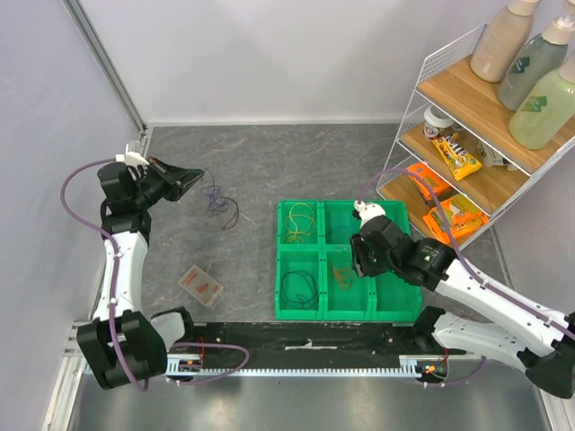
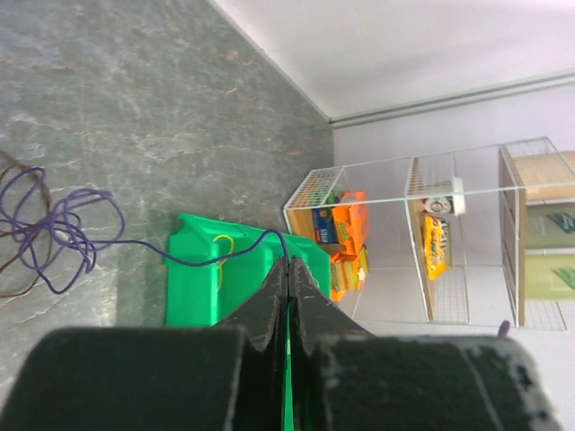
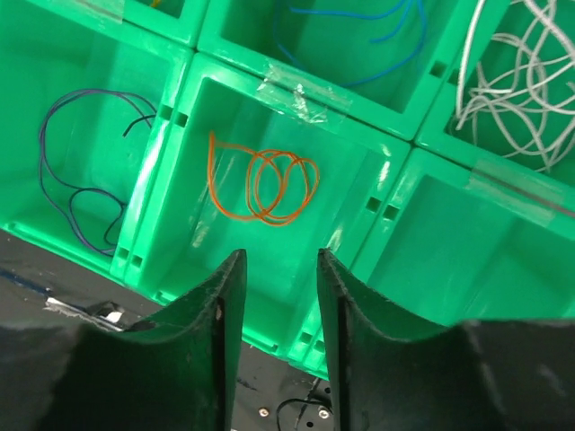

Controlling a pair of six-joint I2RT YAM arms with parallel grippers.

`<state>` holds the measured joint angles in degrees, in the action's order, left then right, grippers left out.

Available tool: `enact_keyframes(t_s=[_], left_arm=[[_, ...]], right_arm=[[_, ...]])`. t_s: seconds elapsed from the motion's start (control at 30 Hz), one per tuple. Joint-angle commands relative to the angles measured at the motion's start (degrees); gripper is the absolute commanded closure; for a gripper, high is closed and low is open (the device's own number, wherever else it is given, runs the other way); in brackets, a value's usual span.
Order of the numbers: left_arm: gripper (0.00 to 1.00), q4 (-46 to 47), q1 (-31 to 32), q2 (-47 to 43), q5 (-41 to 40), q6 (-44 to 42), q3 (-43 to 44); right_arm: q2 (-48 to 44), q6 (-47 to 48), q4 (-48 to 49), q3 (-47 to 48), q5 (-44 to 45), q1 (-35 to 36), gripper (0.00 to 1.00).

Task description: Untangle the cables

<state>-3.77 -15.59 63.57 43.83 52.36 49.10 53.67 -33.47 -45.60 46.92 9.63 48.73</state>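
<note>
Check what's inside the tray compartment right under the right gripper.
One orange cable, loosely coiled, lies on the compartment floor of the green tray. Nothing else shows there, but the open right gripper covers the compartment's near edge.

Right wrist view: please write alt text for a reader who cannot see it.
The right gripper hangs open over a green tray compartment holding a coiled orange wire, nothing between its fingers. Neighbouring compartments hold a dark wire on the left, a blue wire above and white wires at the upper right.
</note>
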Motion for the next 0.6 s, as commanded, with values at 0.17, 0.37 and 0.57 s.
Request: enact_keyframes(t_s=[0.17, 0.37, 0.57], left_arm=[[0.98, 2.19, 2.85, -5.56, 5.56, 2.66, 11.88], [0.98, 2.01, 5.48, -7.41, 7.05, 3.27, 16.55], [0.98, 2.28, 6.54, -8.11, 6.79, 4.94, 19.19]], right_arm=[[-1.55, 1.74, 3.49, 5.12, 2.51, 0.23, 0.33], [4.06, 4.82, 22.54, 5.02, -8.46, 0.23, 0.3], [15.92, 8.68, 43.73, 11.08, -18.41, 0.4, 0.21]])
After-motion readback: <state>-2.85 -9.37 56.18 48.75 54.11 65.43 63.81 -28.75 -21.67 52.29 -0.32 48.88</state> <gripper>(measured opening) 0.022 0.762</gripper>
